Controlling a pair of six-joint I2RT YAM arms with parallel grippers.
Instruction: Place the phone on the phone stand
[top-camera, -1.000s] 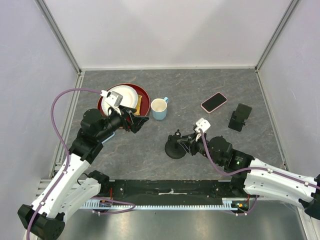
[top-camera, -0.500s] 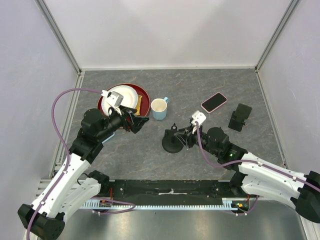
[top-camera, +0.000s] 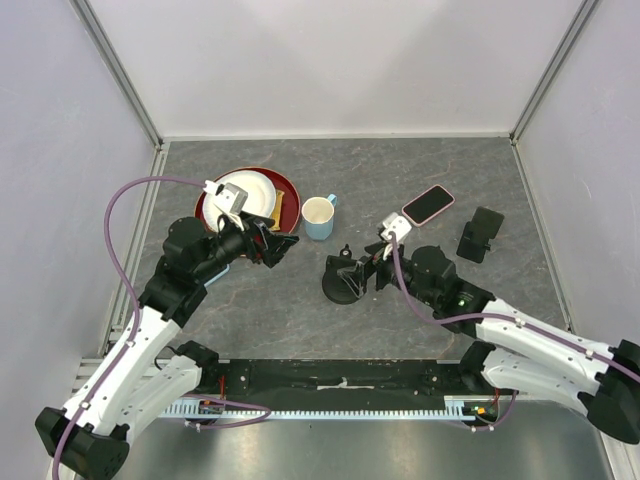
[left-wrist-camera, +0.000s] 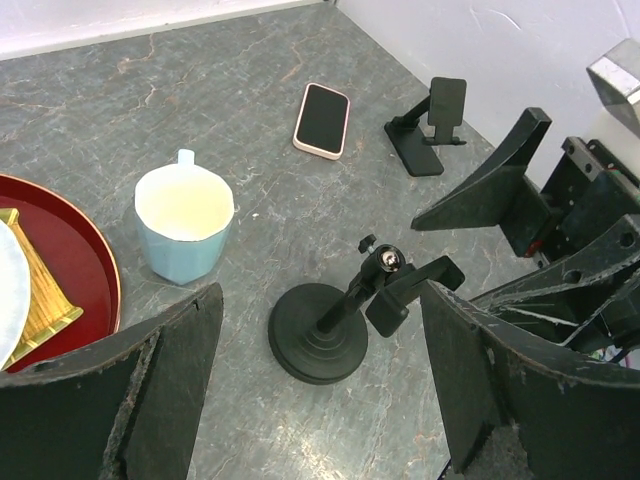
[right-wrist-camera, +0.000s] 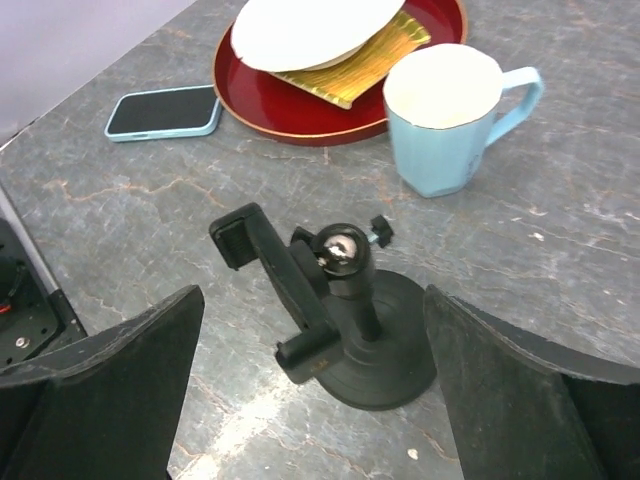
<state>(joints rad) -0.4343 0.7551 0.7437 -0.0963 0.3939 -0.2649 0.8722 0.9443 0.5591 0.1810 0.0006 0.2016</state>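
**Phone flat on table, both hands wide**

Pink-cased phone (top-camera: 428, 204) (left-wrist-camera: 322, 119) lies flat on the grey table (top-camera: 400, 165), screen up, in the far right part. It is just left of the folding stand (top-camera: 480, 234) (left-wrist-camera: 428, 125) and not touching it. The folding stand sits upright near the right wall, with nothing on it.

A second stand, the round-base stand (top-camera: 338, 290) (left-wrist-camera: 318, 345) (right-wrist-camera: 375, 345), sits mid-table. Its clamp arm is tilted off the ball joint and holds nothing.

Right hand (top-camera: 362, 272) (right-wrist-camera: 310, 295): fingers spread wide, holding nothing. In the right wrist view the round-base stand shows between the two fingers, with a gap on each side (whether anything touches lower down, cannot tell).

Left hand (top-camera: 280, 243) (left-wrist-camera: 320, 295): fingers also wide apart and empty. It hangs near the red tray (top-camera: 208, 203) (right-wrist-camera: 300, 115) and well apart from the pink-cased phone.

Light blue mug (top-camera: 319, 216) (left-wrist-camera: 185, 225) (right-wrist-camera: 445, 115) stands between the tray and the round-base stand. A white plate (top-camera: 250, 190) (right-wrist-camera: 300, 25) rests on the tray. A blue-cased phone (right-wrist-camera: 163, 112) lies flat just beside the tray.
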